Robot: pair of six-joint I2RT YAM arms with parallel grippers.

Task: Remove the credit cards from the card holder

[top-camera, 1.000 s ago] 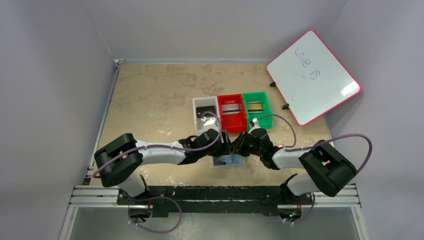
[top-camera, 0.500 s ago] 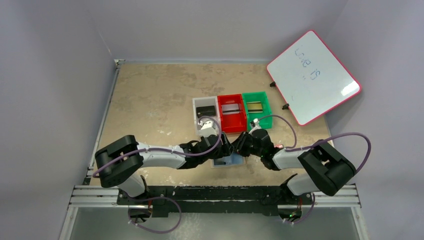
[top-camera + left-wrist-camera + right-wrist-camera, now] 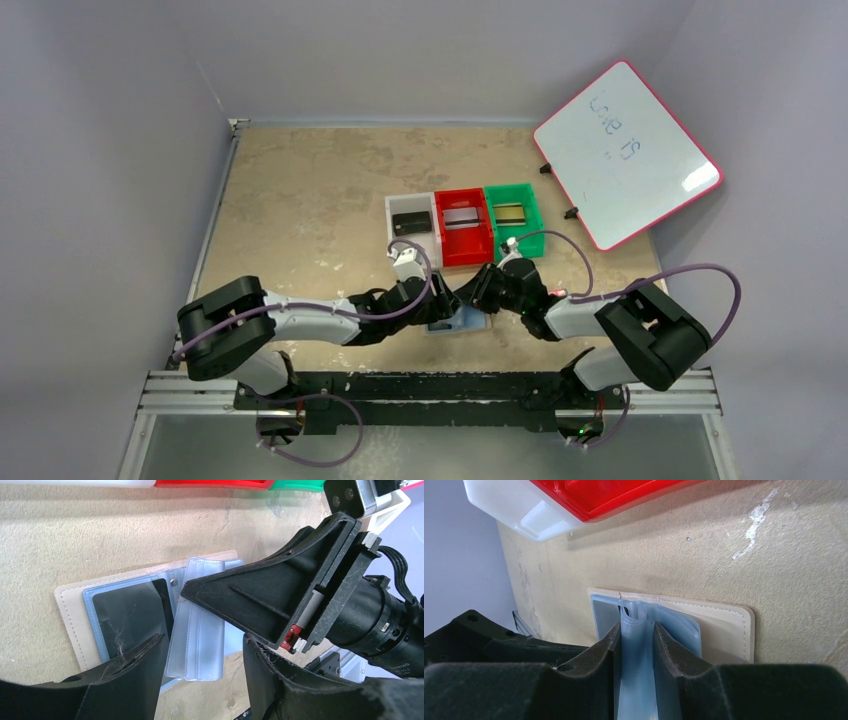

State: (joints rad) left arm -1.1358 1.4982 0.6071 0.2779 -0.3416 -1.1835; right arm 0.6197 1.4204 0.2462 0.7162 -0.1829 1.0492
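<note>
Right gripper (image 3: 636,630) is clamped on the clear sleeves of the card holder (image 3: 724,625), which lies open at the tabletop's near edge. Left gripper (image 3: 205,642) hovers over it, jaws apart, near a dark card (image 3: 132,615) in its pocket. Farther back, the clear bin (image 3: 410,200) holds a black card (image 3: 411,220), the red bin (image 3: 463,195) a silvery card (image 3: 460,216), and the green bin (image 3: 512,192) a gold card (image 3: 510,213).

soft even light, glare patch on the whiteboard (image 3: 700,178), mild shadow under the red bin (image 3: 614,495), close-up fingers (image 3: 499,680) kinda soft

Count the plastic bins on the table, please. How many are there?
3. They stand side by side in one row: a clear bin on the left, a red bin in the middle, a green bin on the right. None seems hidden.
</note>
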